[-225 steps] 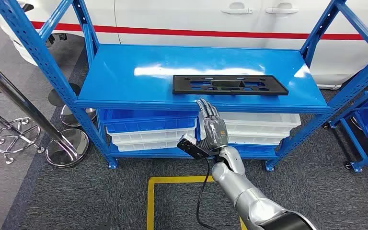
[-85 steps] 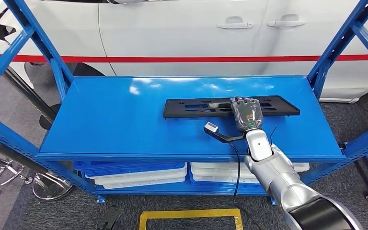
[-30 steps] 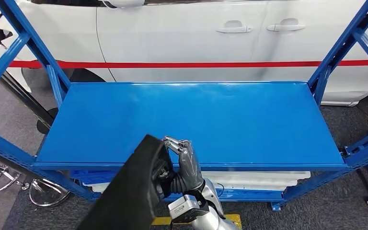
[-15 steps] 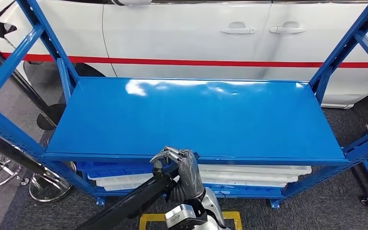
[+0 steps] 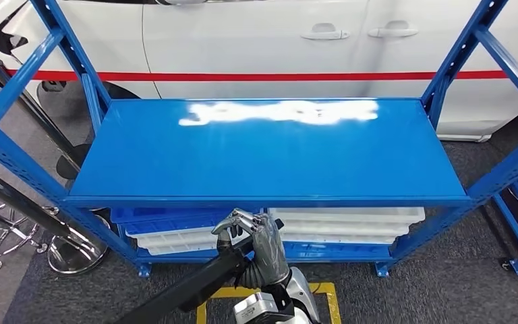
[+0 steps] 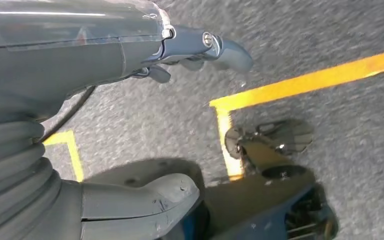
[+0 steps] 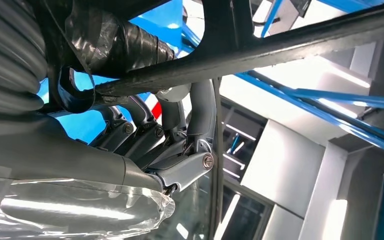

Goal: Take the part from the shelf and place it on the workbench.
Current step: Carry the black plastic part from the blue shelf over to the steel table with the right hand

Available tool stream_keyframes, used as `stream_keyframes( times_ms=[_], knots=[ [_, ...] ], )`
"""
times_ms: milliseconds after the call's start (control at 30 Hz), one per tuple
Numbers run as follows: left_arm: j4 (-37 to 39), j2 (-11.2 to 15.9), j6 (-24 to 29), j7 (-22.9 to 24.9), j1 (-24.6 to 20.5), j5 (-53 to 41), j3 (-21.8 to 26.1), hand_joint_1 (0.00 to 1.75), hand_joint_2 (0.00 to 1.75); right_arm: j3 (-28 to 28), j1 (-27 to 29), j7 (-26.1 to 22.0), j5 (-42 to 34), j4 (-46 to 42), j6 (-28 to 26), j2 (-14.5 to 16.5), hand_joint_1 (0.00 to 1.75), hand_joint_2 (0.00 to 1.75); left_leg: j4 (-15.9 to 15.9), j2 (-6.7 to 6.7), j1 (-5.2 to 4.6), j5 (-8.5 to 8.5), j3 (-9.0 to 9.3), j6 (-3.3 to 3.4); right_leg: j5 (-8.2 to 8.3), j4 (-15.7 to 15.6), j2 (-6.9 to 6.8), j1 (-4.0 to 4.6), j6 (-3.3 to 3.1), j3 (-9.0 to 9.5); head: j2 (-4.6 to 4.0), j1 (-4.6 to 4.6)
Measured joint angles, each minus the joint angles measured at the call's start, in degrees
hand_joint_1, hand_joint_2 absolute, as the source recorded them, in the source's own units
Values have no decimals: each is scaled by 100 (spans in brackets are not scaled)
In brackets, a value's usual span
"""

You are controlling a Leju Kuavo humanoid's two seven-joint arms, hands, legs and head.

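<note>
Part [image 5: 195, 291] is off the shelf: the long black plastic piece hangs in my right hand [image 5: 260, 250], low and near in the head view, in front of the shelf's near edge and over the grey carpet. It slants from the hand down toward the near left, edge-on to the camera, so I see it as a thin dark bar. My right hand's fingers [image 5: 237, 221] are curled over its upper end and clamped on it. In the right wrist view the same part [image 7: 260, 47] crosses as a dark strip, with the fingers [image 7: 200, 120] wrapped around it.

My left hand [image 6: 130, 45] hangs over the carpet, near a yellow floor line [image 6: 300, 85]. Its fingers look held together with nothing in them that I can see, but I cannot tell its state for sure.

Beyond the part, the blue shelf [image 5: 270, 148] has a bare top deck with a bright glare patch at the far side. White trays [image 5: 351, 223] and a blue tray [image 5: 168, 217] sit on the lower level. Behind the shelf stands a white car [image 5: 256, 40] with a red stripe. At the left are chrome stool bases [image 5: 74, 250].
</note>
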Motion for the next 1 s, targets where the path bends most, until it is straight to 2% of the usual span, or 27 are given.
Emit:
stream_keyframes(
  times_ms=[67, 100, 133, 167, 200, 233, 267, 300, 333, 367, 433, 467, 500, 567, 600, 633, 667, 700, 733, 767, 800, 833, 867, 933, 967, 1000],
  knots=[
    [1, -3, -1, 2, -3, 18, 1, 0, 175, 0, 2, 0, 2, -2, 1, 2, 175, 175, 669, -2, 30, -604, -169, -56, 139, 14, -15, 1, -37, -179, 0, -2],
    [2, -3, -1, 3, -4, 22, 2, 0, 175, 0, 4, 0, 2, -3, 1, 2, 175, 175, 1037, -1, 40, -794, -226, -83, 202, 35, -21, 2, -30, -279, -1, -2],
    [2, -3, -1, 3, -7, 24, 2, 0, 175, 0, 5, 0, 2, -3, 1, 2, 175, 175, 1299, -1, 49, -845, -222, -104, 259, 63, -29, 2, -20, -382, -1, -2],
    [2, -3, 0, 3, -8, 24, 2, 0, 175, 0, 5, 0, 2, -3, 1, 2, 175, 175, 1379, 0, 59, -761, -131, -120, 310, 98, -36, -1, -6, -486, -1, -2],
    [2, -3, 0, 4, -7, 24, 2, 0, 175, 0, 5, 0, 2, -3, 1, 2, 175, 175, 1250, 0, 71, -602, 63, -132, 355, 142, -40, -7, 13, -588, -1, -2],
    [2, -3, 0, 4, -8, 24, 2, 0, 175, 0, 4, 0, 2, -4, 1, 2, 175, 175, 925, 0, 86, -477, 351, -140, 393, 193, -41, -13, 37, -681, 0, -2],
    [2, -4, -2, 5, -14, 25, 2, 0, 175, 0, 4, 0, 2, -7, 1, 3, 175, 175, 492, -3, 89, -469, 681, -144, 428, 246, -40, -11, 67, -762, -1, -2],
    [3, -5, -4, 3, -22, 27, 2, 0, 175, 0, 3, 0, 5, -10, 1, 3, 175, 175, 126, -14, 81, -514, 938, -121, 461, 283, -40, -8, 102, -813, -1, -2],
    [3, -6, -6, 1, -28, 32, 3, 0, 175, 0, 0, 0, 9, -13, 1, 4, 175, 175, -139, -25, 68, -592, 1099, -91, 497, 306, -41, -4, 139, -837, -1, 0],
    [4, -7, -8, -1, -31, 42, 4, 0, 175, 0, -4, -1, 14, -15, 1, 6, 175, 175, -256, -36, 49, -647, 1151, -52, 540, 306, -42, 0, 174, -845, -1, 0],
    [4, -6, -8, -7, -31, 65, 13, 0, 175, 0, -12, -1, 21, -14, -1, 7, 175, 175, -289, -30, 49, -556, 1073, 45, 600, 299, -27, -8, 245, -871, 0, 2],
    [5, -7, -8, -9, -36, 77, 20, 0, 175, 0, -13, -1, 22, -13, -1, 6, 175, 175, -299, -18, 55, -491, 1019, 100, 505, 355, -10, -15, 271, -919, 0, 3],
    [5, -7, -10, -12, -41, 84, 28, 0, 175, 0, -12, -1, 24, -12, -1, 4, 175, 175, -316, -4, 64, -413, 949, 153, 303, 501, 7, -21, 294, -985, 0, 3],
    [6, -7, -13, -17, -45, 93, 40, 0, 175, 0, -11, 0, 28, -12, -1, 0, 175, 175, -315, 11, 56, -270, 786, 218, -302, 1096, 23, -33, 319, -1148, 0, 3],
    [6, -6, -14, -19, -43, 97, 44, 0, 175, 0, -10, 0, 29, -11, -1, -1, 175, 175, -307, 17, 47, -205, 696, 226, -514, 1456, 23, -35, 330, -1209, 0, 2],
    [6, -6, -14, -19, -41, 101, 49, 0, 175, 0, -10, 0, 30, -10, -1, -2, 175, 175, -295, 23, 38, -143, 604, 225, -591, 1738, 23, -36, 335, -1223, 0, 3],
    [6, -6, -15, -19, -39, 104, 55, 0, 175, 0, -10, 0, 31, -10, -1, -2, 175, 175, -278, 28, 31, -85, 511, 219, -532, 1866, 23, -35, 332, -1160, 0, 3],
    [6, -7, -16, -19, -39, 112, 63, 0, 175, 0, -10, 0, 32, -9, -1, -2, 175, 175, -258, 31, 25, -32, 422, 209, -382, 1798, 23, -34, 318, -1005, 0, 3],
    [6, -7, -17, -19, -40, 119, 73, 0, 175, 0, -11, 0, 35, -9, -1, -2, 175, 175, -239, 30, 20, 18, 344, 196, -227, 1539, 24, -31, 294, -756, 0, 3],
    [6, -8, -18, -20, -41, 125, 82, 0, 175, 0, -16, 0, 40, -10, 1, -1, 175, 175, -223, 27, 14, 64, 280, 178, -159, 1140, 27, -20, 258, -438, 0, 2],
    [6, -11, -19, -21, -41, 132, 90, 0, 175, 1, -23, -1, 50, -11, 3, 2, 175, 175, -211, 25, 6, 110, 236, 154, -180, 693, 28, -5, 224, -131, 0, 1],
    [6, -13, -20, -23, -41, 136, 98, 0, 175, 1, -32, -2, 60, -11, 7, 6, 175, 175, -216, 25, 3, 161, 211, 124, -226, 353, 31, 16, 195, 86, 0, 1],
    [6, -15, -21, -27, -42, 139, 107, 0, 175, 2, -44, -2, 68, -12, 10, 9, 175, 175, -234, 26, 6, 217, 199, 89, -277, 134, 33, 39, 174, 207, 0, -1],
    [6, -15, -22, -35, -41, 142, 128, 0, 175, 3, -60, -1, 77, -10, 14, 14, 175, 175, -269, 15, 17, 313, 176, 19, -207, 35, 26, 44, 121, 186, 0, 0],
    [6, -13, -22, -38, -41, 142, 136, 0, 175, 4, -67, -1, 77, -9, 16, 14, 175, 175, -240, 0, 19, 268, 141, -15, -144, 10, 13, 31, 79, 148, 0, -2],
    [6, -11, -22, -39, -38, 142, 140, 0, 175, 7, -72, 1, 78, -7, 17, 18, 175, 175, -120, -15, 19, 111, 82, -44, -72, -13, 0, 13, 29, 92, 0, -4]
  ],
)
